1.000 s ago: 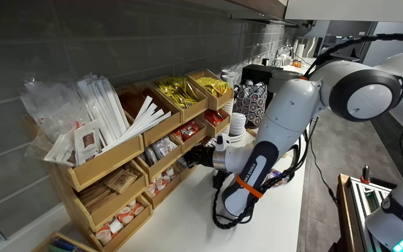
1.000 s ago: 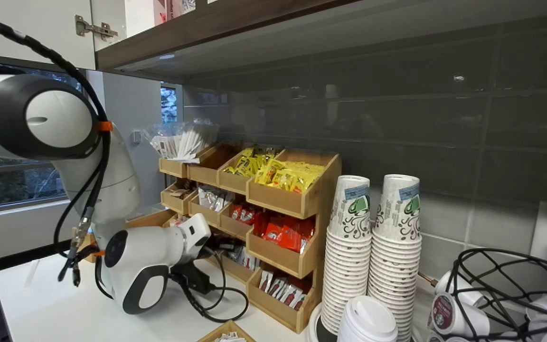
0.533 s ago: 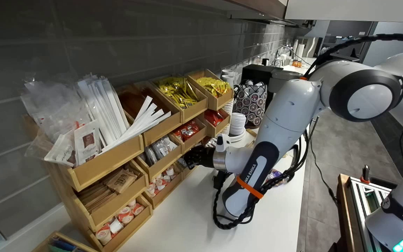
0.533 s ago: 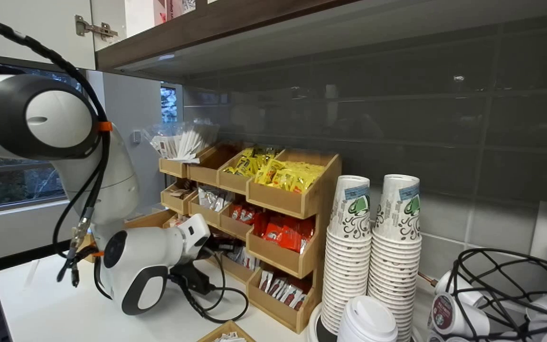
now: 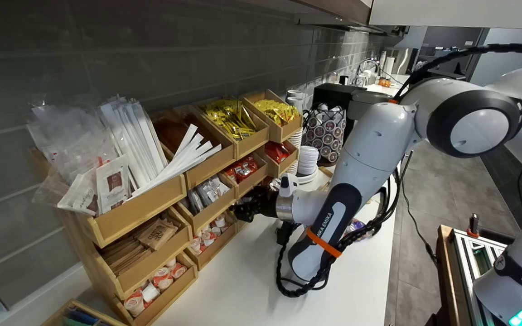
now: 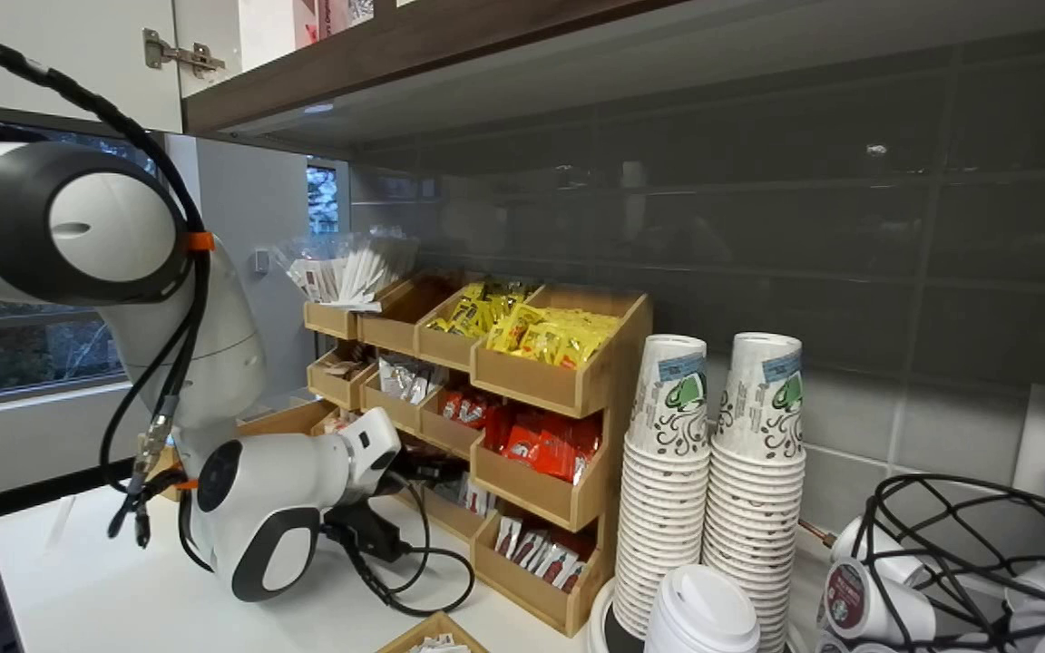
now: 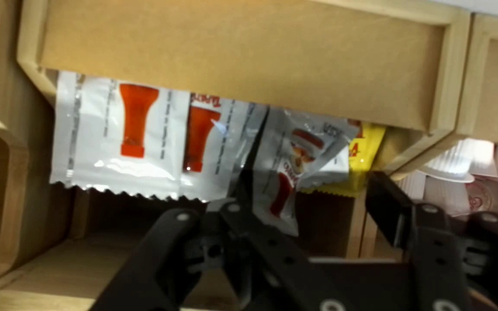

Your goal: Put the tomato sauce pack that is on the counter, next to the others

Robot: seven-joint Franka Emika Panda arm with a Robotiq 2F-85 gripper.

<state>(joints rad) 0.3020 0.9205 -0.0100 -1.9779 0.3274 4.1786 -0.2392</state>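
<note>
My gripper stands open at a low compartment of the wooden organizer. Between its spread fingers hangs a crumpled pale sachet with dark red print, which I take for the tomato sauce pack. It lies close by the left finger, well apart from the right finger; whether it touches the left one I cannot tell. Beside it are the others, white sachets with red bottle prints. In an exterior view the black gripper is at the organizer's lower rows, above the white counter.
A yellow packet sits behind the pale sachet. Creamer cups fill the adjoining compartment. Stacked paper cups stand beside the organizer, and a small wooden box is on the counter. Cables loop beneath the wrist.
My gripper's fingers have spread apart during the last half second, as an exterior view shows. The arm has stayed almost where it was.
</note>
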